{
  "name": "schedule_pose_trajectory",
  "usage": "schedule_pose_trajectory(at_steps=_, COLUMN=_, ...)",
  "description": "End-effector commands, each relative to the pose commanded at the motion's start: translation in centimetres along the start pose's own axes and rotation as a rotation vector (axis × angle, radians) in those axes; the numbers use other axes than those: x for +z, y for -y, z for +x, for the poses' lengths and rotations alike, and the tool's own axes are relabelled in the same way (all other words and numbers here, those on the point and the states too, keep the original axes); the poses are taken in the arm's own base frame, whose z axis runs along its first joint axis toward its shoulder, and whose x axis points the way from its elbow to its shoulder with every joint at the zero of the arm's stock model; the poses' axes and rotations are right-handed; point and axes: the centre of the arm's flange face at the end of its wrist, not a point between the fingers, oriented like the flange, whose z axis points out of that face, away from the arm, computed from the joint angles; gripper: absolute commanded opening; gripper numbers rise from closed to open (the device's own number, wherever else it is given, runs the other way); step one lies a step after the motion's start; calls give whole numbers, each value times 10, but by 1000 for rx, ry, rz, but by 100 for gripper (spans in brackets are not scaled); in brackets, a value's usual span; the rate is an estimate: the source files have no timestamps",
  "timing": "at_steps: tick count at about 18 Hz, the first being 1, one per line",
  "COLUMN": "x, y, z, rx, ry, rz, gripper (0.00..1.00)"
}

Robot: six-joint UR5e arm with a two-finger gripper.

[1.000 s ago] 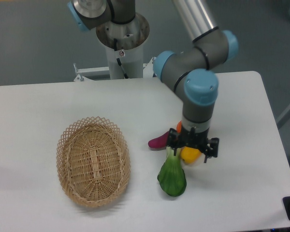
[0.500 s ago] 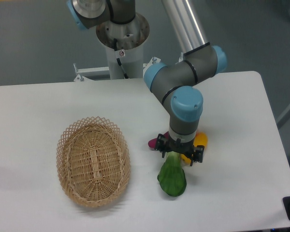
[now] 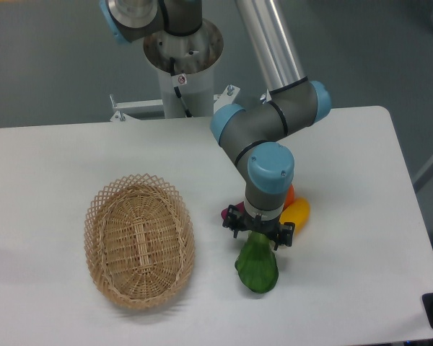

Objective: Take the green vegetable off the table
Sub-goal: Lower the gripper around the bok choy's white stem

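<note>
The end effector (image 3: 257, 232) points straight down, right over the stalk end of the green vegetable (image 3: 257, 264). Its fingers are in view, and I can tell that they are spread. The green leaf lies on the white surface (image 3: 346, 216), sticking out just in front of it. A yellow vegetable (image 3: 296, 215) sits just beside it. A basket (image 3: 138, 240) rests well off to its other side.

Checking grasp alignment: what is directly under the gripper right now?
The gripper sits over the stalk end of the green vegetable, whose dark leaf lies on the table. The stalk tip is hidden by the wrist, but the fingers can be seen on either side of the stalk.
</note>
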Motion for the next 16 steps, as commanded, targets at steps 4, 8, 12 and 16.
schedule_pose_trajectory(at_steps=4, x=6, y=1, z=2, rx=4, ry=12, rz=5, gripper=100)
schedule_pose_trajectory(at_steps=8, x=9, y=-2, z=3, rx=8, ry=45, rz=-34, gripper=100)
schedule_pose_trajectory(at_steps=12, x=9, y=-1, z=5, rx=5, ry=46, rz=-35, gripper=100)
schedule_pose_trajectory(at_steps=16, x=8, y=0, z=4, rx=5, ry=52, rz=-30, gripper=89)
